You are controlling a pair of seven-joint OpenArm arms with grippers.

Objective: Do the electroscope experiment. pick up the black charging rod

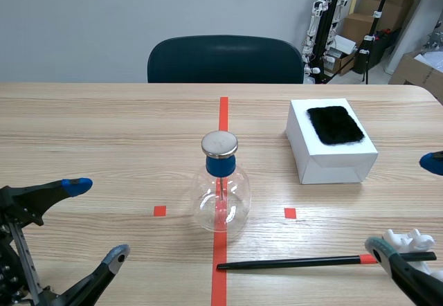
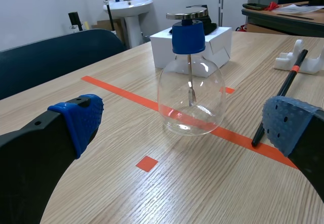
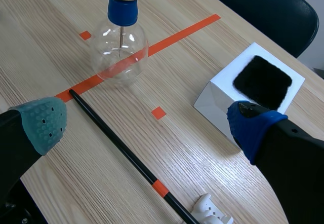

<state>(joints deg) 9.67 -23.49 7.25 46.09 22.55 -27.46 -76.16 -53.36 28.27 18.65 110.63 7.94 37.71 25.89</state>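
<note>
The black charging rod (image 1: 291,262) lies flat near the table's front edge, its far end with an orange band resting on a small white stand (image 1: 410,240). In the right wrist view the rod (image 3: 121,148) runs under my open right gripper (image 3: 147,125). In the left wrist view the rod (image 2: 283,89) lies ahead and to the right of my open left gripper (image 2: 187,125). The glass flask electroscope (image 1: 221,188) with a blue stopper and metal cap stands on the red centre line. My left gripper (image 1: 97,219) is at the front left, my right gripper (image 1: 408,205) at the front right.
A white box (image 1: 329,147) with a black fur patch (image 1: 335,124) on top stands at the right. A dark chair (image 1: 225,60) is behind the far table edge. Cardboard boxes and stands are in the room's back right.
</note>
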